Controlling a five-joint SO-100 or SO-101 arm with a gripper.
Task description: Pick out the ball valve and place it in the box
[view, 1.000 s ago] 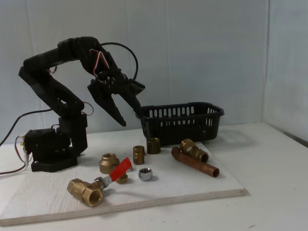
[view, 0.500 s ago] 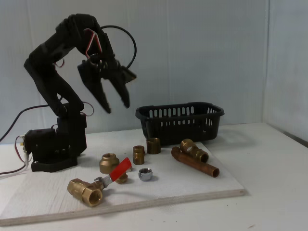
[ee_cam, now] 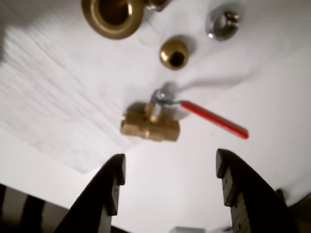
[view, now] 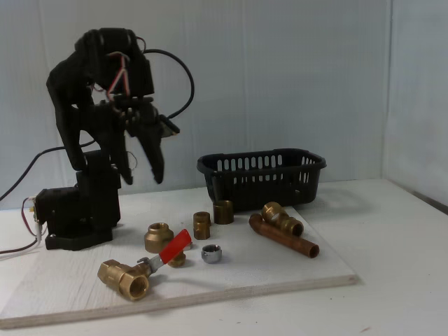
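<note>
In the fixed view the gripper (view: 142,176) hangs high in the air, fingers apart. The ball valve (view: 136,271) lies at 6 o'clock from it, near the board's (view: 294,269) front edge: gold body, flat red handle. The box (view: 262,178) sits at 3 o'clock.

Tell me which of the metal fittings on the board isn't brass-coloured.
The small hex nut, lying between the ball valve and the copper pipe. It is shiny silver chrome; the other small fittings are yellow brass.

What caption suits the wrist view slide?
Open gripper above the valve, its red handle pointing right.
</note>
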